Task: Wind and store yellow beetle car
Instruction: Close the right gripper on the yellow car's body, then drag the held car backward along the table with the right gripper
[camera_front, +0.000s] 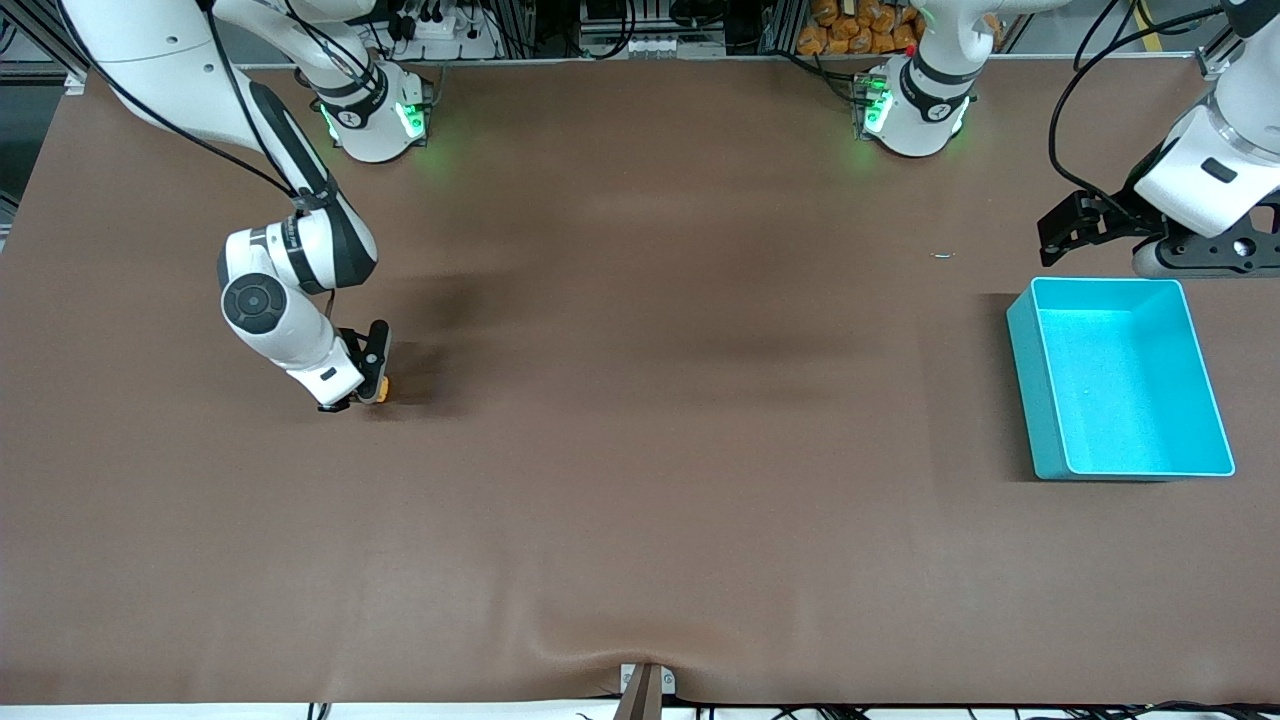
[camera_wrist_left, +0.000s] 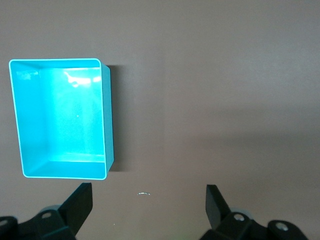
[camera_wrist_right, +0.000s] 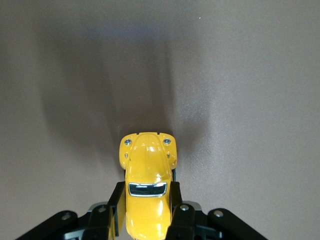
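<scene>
The yellow beetle car (camera_wrist_right: 146, 192) is a small rounded toy with a dark window. My right gripper (camera_wrist_right: 146, 205) is shut on it, one finger on each side of its body, down at the brown table toward the right arm's end. In the front view only a bit of yellow car (camera_front: 382, 385) shows under the right gripper (camera_front: 366, 375). My left gripper (camera_front: 1075, 226) is open and empty, up in the air just off the teal bin (camera_front: 1125, 375). The left wrist view shows its fingers (camera_wrist_left: 80, 205) wide apart over bare table beside the bin (camera_wrist_left: 60, 120).
The teal bin stands toward the left arm's end of the table, with nothing in it. A tiny pale scrap (camera_front: 943, 255) lies on the table farther from the front camera than the bin. Both arm bases (camera_front: 375, 115) stand along the table's back edge.
</scene>
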